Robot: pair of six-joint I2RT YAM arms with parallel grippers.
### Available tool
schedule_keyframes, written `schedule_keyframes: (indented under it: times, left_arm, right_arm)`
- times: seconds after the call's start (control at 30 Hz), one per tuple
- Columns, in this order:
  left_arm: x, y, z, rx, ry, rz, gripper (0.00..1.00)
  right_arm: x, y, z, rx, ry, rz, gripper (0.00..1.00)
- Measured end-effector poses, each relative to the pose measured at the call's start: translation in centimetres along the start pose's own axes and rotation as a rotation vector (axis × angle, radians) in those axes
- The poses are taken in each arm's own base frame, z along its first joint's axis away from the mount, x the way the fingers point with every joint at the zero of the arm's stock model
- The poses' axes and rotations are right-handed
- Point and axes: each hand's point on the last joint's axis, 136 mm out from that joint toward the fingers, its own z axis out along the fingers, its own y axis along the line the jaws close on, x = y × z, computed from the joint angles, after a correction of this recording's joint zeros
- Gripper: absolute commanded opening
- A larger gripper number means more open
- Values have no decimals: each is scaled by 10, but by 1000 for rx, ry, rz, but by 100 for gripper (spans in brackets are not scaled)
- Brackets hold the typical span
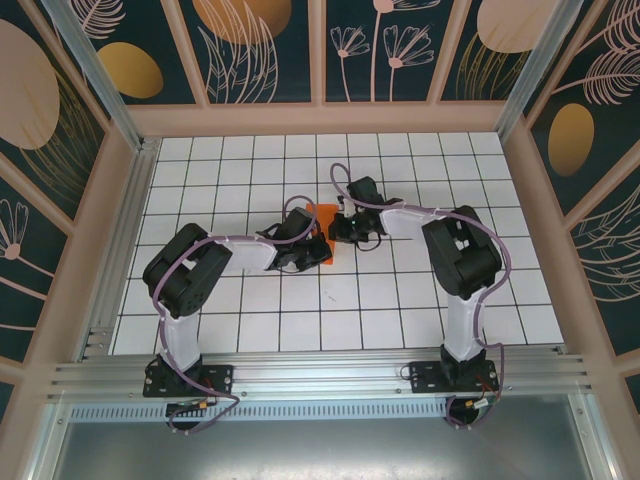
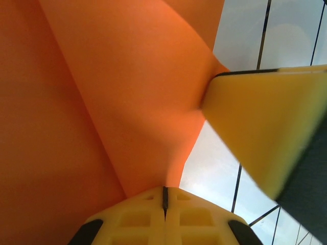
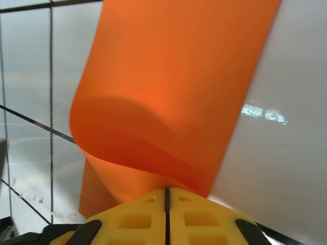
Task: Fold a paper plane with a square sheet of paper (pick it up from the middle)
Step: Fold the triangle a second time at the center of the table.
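Yellow left fingers (image 2: pixel 168 196) are pressing together with no gap at the bottom of the left wrist view. The orange paper sheet (image 2: pixel 117 87) is running straight into their seam, so they are pinching it. In that same view, 1 yellow finger of the right fingers (image 2: pixel 255 127) is meeting the sheet's edge from the right.

On the right wrist camera the right fingers (image 3: pixel 171 196) are likewise closing tight and gripping a rolled-over fold of the sheet (image 3: pixel 173 76), whose curl is bulging toward the lens. The left wrist view is showing flatter panels and a long crease instead.

From the top camera the sheet (image 1: pixel 322 214) is appearing as a small orange patch between the 2 arms, near the middle of the white gridded counter (image 1: pixel 400 310). The left fingers (image 1: pixel 303 248) are sitting at its near-left side and the right fingers (image 1: pixel 345 226) at its right. Whether any part of the sheet is touching the counter cannot be told.
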Motion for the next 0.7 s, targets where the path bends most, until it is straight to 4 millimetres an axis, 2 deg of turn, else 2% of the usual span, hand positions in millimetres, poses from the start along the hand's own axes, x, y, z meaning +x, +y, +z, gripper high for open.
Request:
schedule_keyframes:
  times: [0.13, 0.7]
  left_arm:
    - [0, 0, 0, 0, 0, -3, 2]
    - [0, 0, 0, 0, -1, -9, 0]
  right_arm:
    - [5, -7, 7, 15, 19, 10, 8]
    - [-1, -3, 8, 4, 9, 27, 8]
